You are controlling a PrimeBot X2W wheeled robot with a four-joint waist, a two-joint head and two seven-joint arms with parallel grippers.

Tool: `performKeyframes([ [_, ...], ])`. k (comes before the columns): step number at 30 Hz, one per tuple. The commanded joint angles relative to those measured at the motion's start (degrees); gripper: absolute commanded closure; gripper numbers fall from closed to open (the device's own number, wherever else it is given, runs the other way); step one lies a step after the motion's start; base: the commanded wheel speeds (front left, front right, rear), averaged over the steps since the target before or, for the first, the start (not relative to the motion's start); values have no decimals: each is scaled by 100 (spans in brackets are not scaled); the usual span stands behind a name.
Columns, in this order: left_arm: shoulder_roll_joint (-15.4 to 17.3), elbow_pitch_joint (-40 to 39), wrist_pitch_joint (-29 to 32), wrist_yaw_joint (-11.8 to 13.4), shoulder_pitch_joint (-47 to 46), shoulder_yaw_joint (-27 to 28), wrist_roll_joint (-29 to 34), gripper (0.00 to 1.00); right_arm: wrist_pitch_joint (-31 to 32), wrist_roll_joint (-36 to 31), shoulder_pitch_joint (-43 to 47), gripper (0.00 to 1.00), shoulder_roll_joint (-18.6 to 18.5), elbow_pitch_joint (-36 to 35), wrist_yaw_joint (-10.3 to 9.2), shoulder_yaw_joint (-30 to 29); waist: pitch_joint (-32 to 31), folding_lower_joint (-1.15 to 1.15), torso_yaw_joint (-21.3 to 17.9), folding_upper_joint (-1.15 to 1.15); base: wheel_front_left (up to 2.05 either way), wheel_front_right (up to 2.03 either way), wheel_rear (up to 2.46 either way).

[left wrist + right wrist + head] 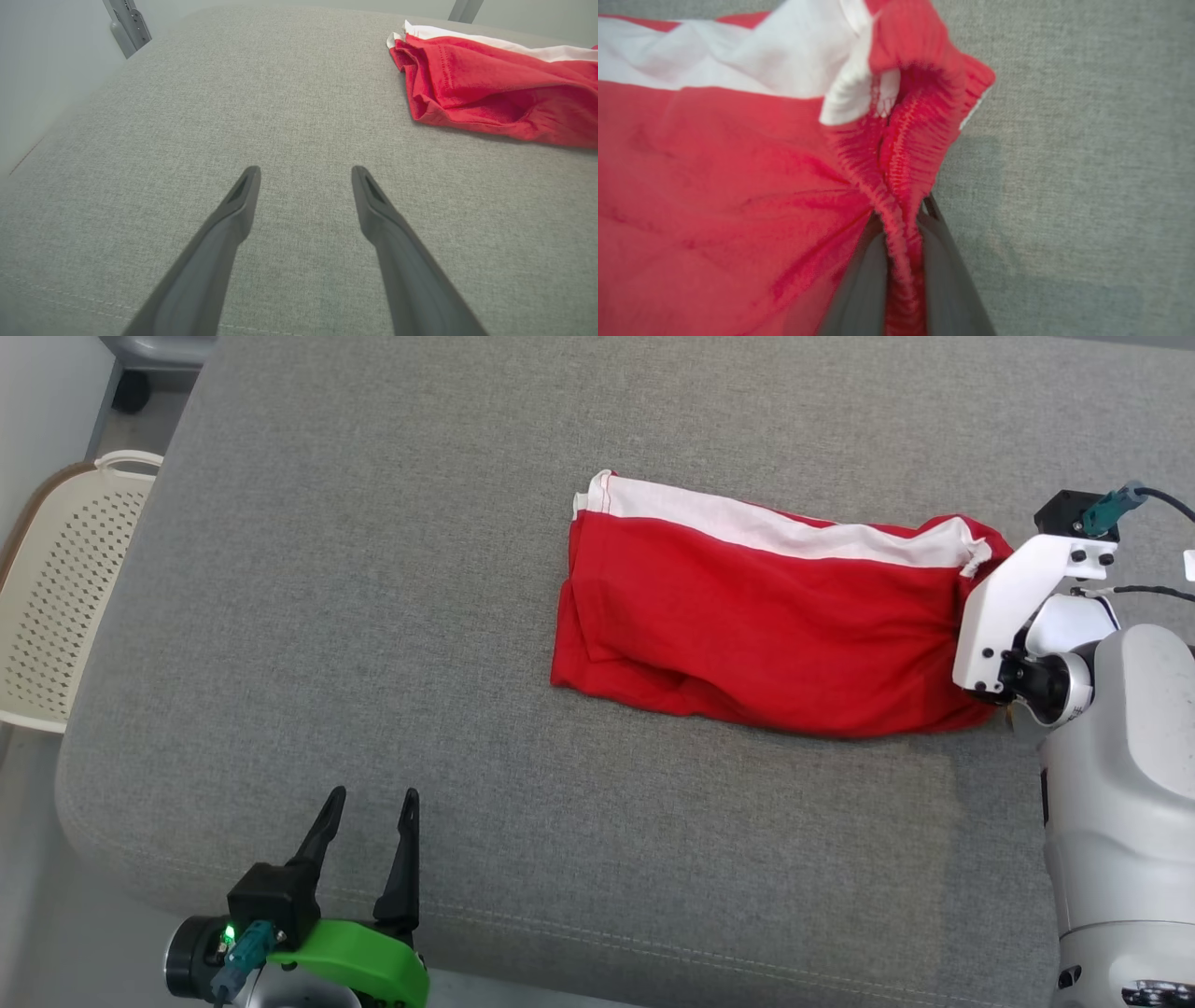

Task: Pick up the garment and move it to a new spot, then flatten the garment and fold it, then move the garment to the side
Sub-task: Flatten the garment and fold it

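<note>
There is one red-and-white garment (747,635), one grey cushion (373,616), one white perforated basket (56,588) and two grippers, the left gripper (372,793) and the right gripper (903,214).

The right jaws' tips are buried in the garment's (714,186) bunched waistband (910,140), which blurs where it passes between them. Left of the jaws, the cloth runs out of the right wrist view.
</note>
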Motion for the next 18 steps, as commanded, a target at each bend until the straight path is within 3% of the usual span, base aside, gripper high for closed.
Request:
performKeyframes([
  [1, 7, 10, -21, -32, -79, 0, -18, 0, 21, -60, -41, 100, 3, 46, -3, -31, -4, 0, 2, 0, 0, 0, 0],
  [8, -8, 70, -42, -11, -100, -32, -56, 0, 29, -343, -125, 100, -54, -15, -3, -214, -57, 0, -13, 0, 0, 0, 0],
  [18, 1, 78, -40, 25, -69, -87, -81, 0, 240, -827, -185, 100, -559, -278, -4, -455, -171, 0, 26, 0, 0, 0, 0],
])
